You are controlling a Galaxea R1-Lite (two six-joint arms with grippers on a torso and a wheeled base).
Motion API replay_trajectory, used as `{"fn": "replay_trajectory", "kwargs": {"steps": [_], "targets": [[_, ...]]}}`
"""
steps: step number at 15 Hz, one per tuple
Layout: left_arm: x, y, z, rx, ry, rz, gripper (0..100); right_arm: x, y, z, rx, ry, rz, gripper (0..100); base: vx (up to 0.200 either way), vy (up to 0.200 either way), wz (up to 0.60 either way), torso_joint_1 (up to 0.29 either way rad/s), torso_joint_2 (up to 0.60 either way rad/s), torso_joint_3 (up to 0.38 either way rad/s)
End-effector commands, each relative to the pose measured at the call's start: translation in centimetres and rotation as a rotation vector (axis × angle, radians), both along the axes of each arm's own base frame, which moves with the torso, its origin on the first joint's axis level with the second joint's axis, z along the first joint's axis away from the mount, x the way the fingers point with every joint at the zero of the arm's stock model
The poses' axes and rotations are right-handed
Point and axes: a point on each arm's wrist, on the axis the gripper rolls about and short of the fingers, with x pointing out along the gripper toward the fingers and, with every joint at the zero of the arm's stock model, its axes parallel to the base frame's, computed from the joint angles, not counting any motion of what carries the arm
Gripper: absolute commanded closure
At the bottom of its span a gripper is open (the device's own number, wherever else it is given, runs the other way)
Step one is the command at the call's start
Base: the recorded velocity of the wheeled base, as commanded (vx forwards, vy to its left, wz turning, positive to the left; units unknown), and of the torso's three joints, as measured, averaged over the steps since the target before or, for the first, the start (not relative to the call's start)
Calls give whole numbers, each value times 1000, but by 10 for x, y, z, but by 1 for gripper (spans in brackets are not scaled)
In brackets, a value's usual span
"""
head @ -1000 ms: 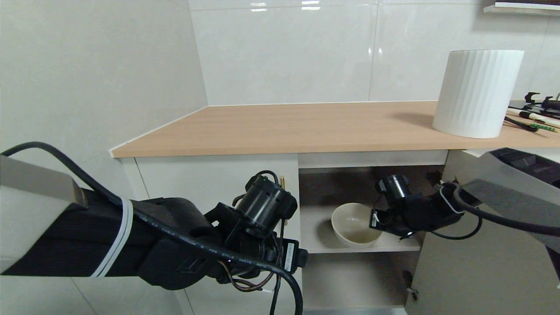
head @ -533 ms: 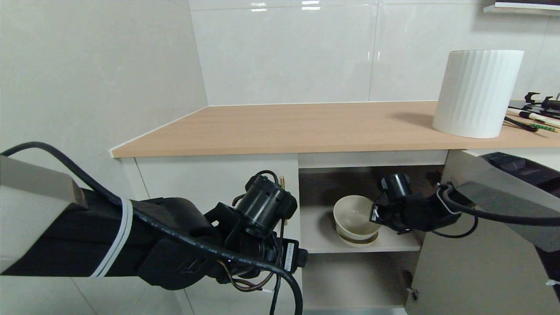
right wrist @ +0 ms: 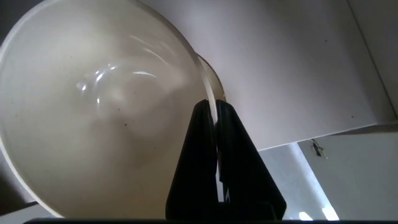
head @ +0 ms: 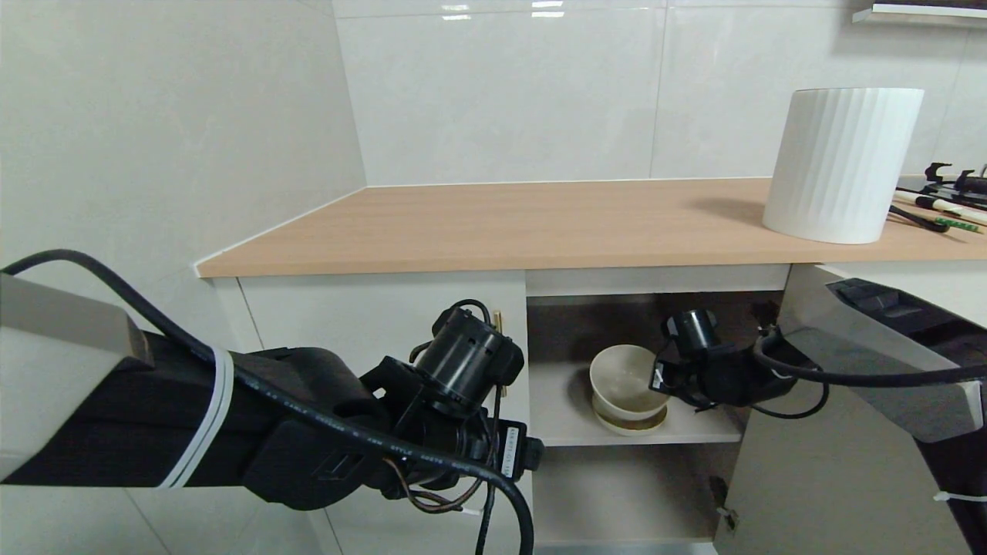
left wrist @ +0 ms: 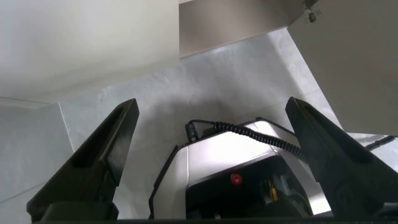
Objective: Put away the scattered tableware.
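Head view: right gripper [head: 661,378], clamped on the rim of the cream bowl [head: 619,379], holds it tilted over a small dish [head: 634,423] on the cupboard shelf [head: 559,422], mouth facing the gripper.

The bowl [head: 621,378] and right end effector [head: 658,379] block the shelf's [head: 559,416] right half.

Cream bowl [head: 621,379], ribbed white canister [head: 842,162], wood-grain countertop [head: 501,223], white tiles [head: 501,92].
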Motion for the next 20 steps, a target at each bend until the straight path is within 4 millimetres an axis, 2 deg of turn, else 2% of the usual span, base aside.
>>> {"fn": "replay_trajectory", "kwargs": {"steps": [1, 9, 10, 15, 17, 20], "targets": [[0, 0, 0, 0, 0, 0, 0, 1, -2, -7, -4, 13, -3, 100, 0, 0, 0, 0, 0, 0], [0, 0, 0, 2, 0, 1, 0, 4, -1, -10, -7, 12, -2, 100, 0, 0, 0, 0, 0, 0], [0, 0, 0, 1, -1, 1, 0, 3, -1, -10, -8, 14, 0, 0, 0, 0, 0, 0, 0, 0], [0, 0, 1, -2, -3, 2, 0, 0, -2, -3, -2, 36, 3, 0, 0, 0, 0, 0, 0, 0], [-1, 2, 7, -15, -16, 6, 0, -3, -3, 6, 3, 29, 1, 0, 0, 0, 0, 0, 0, 0], [-4, 19, 32, -67, -71, 36, 0, -28, -7, 56, 4, 52, 3, 0, 0, 0, 0, 0, 0, 0]]}}
